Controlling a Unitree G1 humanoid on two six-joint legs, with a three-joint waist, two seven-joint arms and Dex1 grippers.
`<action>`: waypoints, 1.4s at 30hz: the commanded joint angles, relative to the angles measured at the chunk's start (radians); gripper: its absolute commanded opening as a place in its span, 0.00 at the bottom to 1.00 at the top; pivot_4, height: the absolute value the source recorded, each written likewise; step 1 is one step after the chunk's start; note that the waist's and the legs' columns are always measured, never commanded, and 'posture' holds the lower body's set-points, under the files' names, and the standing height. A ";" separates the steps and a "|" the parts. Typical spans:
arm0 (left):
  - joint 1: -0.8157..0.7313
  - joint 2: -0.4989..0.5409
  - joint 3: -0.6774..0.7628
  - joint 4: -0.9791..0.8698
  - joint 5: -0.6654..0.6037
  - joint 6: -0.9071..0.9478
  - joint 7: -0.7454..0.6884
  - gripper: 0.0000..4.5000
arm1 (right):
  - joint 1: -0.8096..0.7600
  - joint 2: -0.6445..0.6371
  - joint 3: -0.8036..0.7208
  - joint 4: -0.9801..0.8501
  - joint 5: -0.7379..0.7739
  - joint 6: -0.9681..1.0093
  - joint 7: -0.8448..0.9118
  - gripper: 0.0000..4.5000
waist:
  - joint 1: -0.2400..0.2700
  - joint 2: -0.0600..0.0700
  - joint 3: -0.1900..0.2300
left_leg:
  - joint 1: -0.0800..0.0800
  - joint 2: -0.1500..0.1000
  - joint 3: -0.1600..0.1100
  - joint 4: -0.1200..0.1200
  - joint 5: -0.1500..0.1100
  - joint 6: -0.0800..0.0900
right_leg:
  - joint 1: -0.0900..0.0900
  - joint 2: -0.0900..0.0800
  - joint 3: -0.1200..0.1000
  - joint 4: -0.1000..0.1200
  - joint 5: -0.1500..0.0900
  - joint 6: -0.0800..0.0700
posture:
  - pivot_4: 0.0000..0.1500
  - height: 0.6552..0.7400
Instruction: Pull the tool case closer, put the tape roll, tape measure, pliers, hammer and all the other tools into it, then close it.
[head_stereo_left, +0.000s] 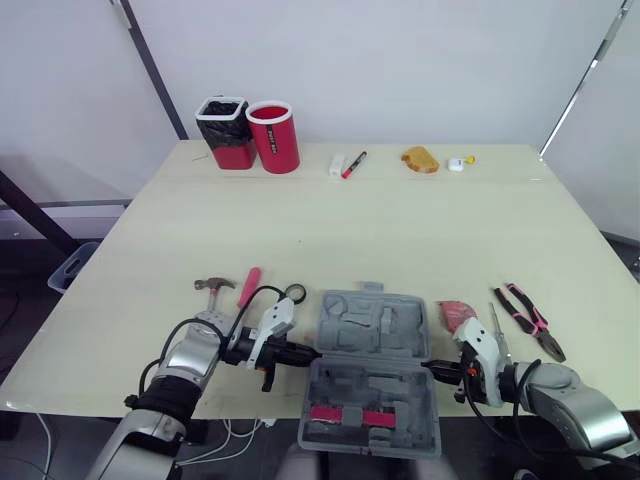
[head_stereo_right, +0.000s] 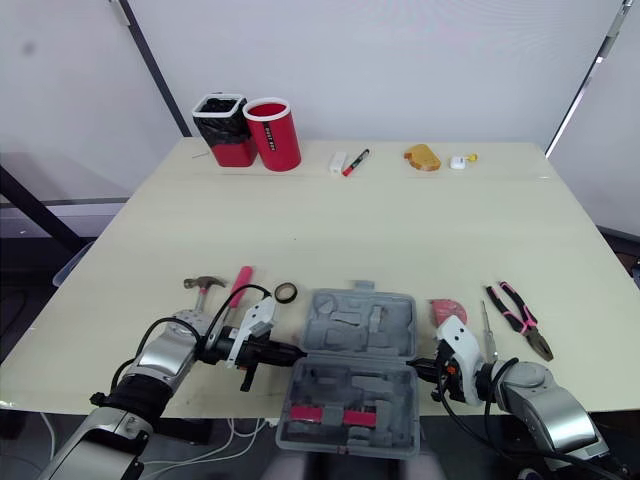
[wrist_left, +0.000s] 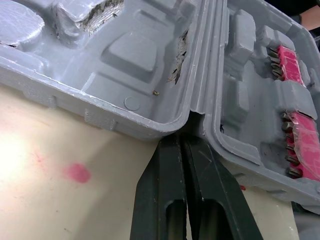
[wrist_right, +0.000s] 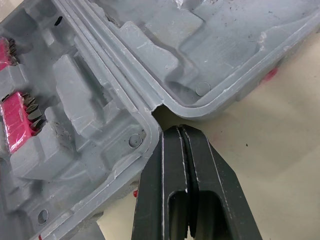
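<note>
The grey tool case (head_stereo_left: 372, 340) lies open at the table's front edge, with a pink strip of bits (head_stereo_left: 350, 416) in its near half. My left gripper (head_stereo_left: 305, 355) is shut, its tips (wrist_left: 182, 140) pressed into the case's (wrist_left: 125, 60) left hinge notch. My right gripper (head_stereo_left: 432, 368) is shut too, tips (wrist_right: 177, 129) at the case's (wrist_right: 215, 45) right hinge notch. Left of the case lie a hammer (head_stereo_left: 215, 287), a pink-handled tool (head_stereo_left: 248, 287) and a black tape roll (head_stereo_left: 295, 293). To its right are a pink tape measure (head_stereo_left: 456, 315), a screwdriver (head_stereo_left: 497, 330) and pink-handled pliers (head_stereo_left: 530, 320).
At the table's back stand a red bin with a black liner (head_stereo_left: 225, 132) and a red cup (head_stereo_left: 274, 136). Further right along the back lie a red marker (head_stereo_left: 353, 164), a small white item (head_stereo_left: 336, 165), an orange object (head_stereo_left: 420, 159) and a small white and yellow piece (head_stereo_left: 458, 163).
</note>
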 joint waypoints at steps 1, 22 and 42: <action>0.023 0.012 -0.022 -0.036 -0.010 0.011 -0.021 0.03 | 0.006 -0.013 0.004 -0.043 0.017 0.002 0.016 0.00 | 0.000 0.000 0.000 | 0.000 0.000 0.000 0.000 0.000 0.000 | 0.000 0.000 0.000 0.000 0.000 0.000 | 1.00 1.00; 0.025 0.017 -0.030 -0.028 -0.008 0.002 -0.009 0.03 | 0.008 -0.019 0.006 -0.038 0.008 -0.007 0.011 0.00 | 0.000 0.000 0.000 | 0.000 0.000 0.000 0.000 0.000 0.000 | 0.000 0.000 0.000 0.000 0.000 0.000 | 1.00 1.00; 0.017 0.029 0.019 0.005 -0.028 -0.025 0.025 0.03 | 0.039 -0.055 -0.050 -0.025 -0.006 -0.081 0.005 0.00 | -0.001 0.000 0.000 | 0.000 0.000 0.000 0.000 0.000 0.000 | 0.000 0.000 0.000 0.000 0.000 0.000 | 1.00 1.00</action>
